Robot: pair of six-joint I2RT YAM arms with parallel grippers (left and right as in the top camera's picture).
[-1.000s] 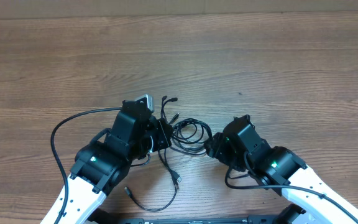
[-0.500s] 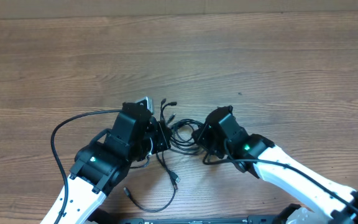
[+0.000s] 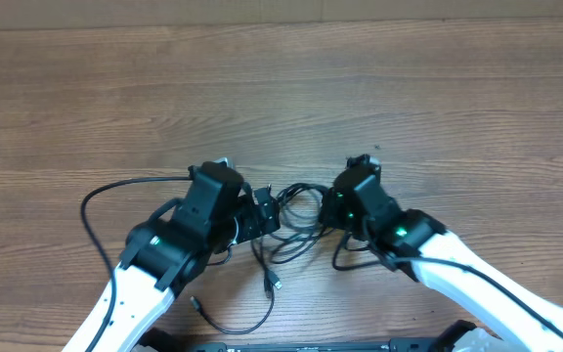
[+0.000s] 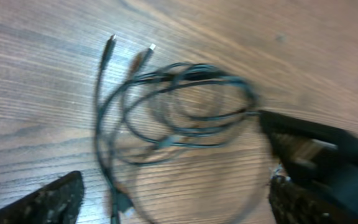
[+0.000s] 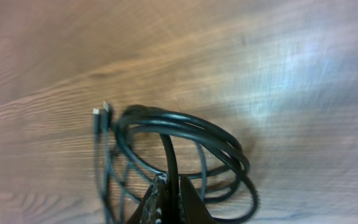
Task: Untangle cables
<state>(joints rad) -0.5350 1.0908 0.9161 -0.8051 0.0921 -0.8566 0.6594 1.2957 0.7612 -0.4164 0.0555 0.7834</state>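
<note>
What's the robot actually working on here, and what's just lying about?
Part of the job:
- cables, thin black cords coiled together
- right hand, shut on one strand
- left hand, open beside the coil

Just there:
- wooden table
- thick cord wired to the left arm

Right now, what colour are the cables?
The cables are black; right wrist view shows it best.
</note>
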